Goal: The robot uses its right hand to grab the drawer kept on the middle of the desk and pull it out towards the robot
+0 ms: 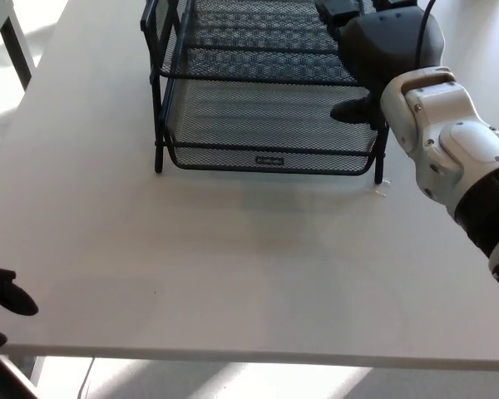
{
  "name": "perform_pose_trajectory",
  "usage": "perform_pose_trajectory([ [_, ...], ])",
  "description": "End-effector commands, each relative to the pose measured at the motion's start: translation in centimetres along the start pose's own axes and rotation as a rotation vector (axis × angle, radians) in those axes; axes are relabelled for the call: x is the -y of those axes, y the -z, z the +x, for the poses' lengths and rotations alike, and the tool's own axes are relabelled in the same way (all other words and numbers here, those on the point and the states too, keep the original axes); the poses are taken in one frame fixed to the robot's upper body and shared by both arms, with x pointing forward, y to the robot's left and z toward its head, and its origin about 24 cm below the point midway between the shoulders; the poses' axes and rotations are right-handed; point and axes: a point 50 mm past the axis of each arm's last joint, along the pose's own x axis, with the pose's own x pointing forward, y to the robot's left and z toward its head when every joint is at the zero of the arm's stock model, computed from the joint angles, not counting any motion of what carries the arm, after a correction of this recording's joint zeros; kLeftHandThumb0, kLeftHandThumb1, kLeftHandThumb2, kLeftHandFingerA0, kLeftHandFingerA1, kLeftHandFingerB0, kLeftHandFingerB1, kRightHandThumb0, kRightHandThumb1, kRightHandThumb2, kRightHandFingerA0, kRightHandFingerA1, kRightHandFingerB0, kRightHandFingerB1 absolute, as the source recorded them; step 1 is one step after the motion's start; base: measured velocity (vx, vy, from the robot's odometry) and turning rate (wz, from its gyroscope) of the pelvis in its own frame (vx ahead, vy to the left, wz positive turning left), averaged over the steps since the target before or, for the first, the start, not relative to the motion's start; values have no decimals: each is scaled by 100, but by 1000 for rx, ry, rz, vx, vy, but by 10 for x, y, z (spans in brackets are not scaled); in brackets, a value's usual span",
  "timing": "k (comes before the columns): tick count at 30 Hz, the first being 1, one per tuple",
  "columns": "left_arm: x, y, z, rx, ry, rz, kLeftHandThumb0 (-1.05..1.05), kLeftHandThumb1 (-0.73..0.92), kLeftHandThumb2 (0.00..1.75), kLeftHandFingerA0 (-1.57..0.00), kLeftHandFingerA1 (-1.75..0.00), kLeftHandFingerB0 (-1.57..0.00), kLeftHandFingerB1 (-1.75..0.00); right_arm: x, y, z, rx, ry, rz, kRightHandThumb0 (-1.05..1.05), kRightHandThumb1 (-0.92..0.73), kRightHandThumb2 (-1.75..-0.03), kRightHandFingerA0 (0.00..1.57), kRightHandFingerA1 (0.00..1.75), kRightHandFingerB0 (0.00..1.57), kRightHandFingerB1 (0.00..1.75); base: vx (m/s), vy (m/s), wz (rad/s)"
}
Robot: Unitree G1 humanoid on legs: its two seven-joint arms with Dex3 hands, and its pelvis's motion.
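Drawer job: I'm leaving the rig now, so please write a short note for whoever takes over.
Right robot hand: over the right rear of the black mesh drawer; grip hidden, cannot tell.
Left robot hand: at the desk's near-left edge, holding nothing.
Drawer sits mid-desk inside its black frame, front label facing the robot.
Done: reach only.
Left: grasp the drawer and pull it toward the robot.

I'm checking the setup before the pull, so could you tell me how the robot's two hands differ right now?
The right hand is raised over the right side of the mesh drawer; the left hand sits low at the desk edge, far from the drawer. The right hand shows with its white forearm; only part of the left shows. Both are black.
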Motion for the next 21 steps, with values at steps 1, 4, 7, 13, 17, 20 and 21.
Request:
perform_pose_trajectory([
  [1, -2, 0, 1, 12, 33, 39, -29, 56, 57, -78, -89, -81, -59, 5, -2, 1, 17, 202, -134, -62, -42, -53, 32, 51, 16, 39, 0, 0, 0],
  [4, -2, 0, 1, 9, 31, 36, -30, 57, 57, -79, -86, -80, -57, 2, -1, -1, 50, 234, -129, -28, -60, -58, 72, 118, 46, 45, 0, 0, 0],
  [7, -3, 0, 1, 15, 25, 41, -31, 57, 57, -79, -87, -81, -59, -4, 4, -6, 129, 272, -150, -32, -60, -63, 80, 141, 51, 47, 0, 0, 0],
  [13, -3, 0, 1, 16, 18, 34, -30, 56, 57, -80, -88, -81, -59, -10, 8, -12, 190, 325, -168, -36, -57, -57, 86, 154, 84, 69, 0, 0, 0],
  [17, -3, 0, 2, 21, 20, 35, -29, 56, 57, -80, -89, -82, -60, -13, 6, -14, 206, 338, -174, -37, -56, -57, 85, 157, 91, 73, 0, 0, 0],
  [20, -6, 0, 2, 24, 12, 35, -28, 55, 57, -80, -91, -82, -61, -12, 3, -15, 222, 401, -156, -41, -53, -56, 91, 154, 96, 65, 0, 0, 0],
  [21, -5, 1, 2, 20, 11, 38, -30, 56, 57, -81, -89, -82, -59, -13, 2, -15, 220, 391, -149, -43, -55, -57, 88, 158, 94, 66, 0, 0, 0],
])
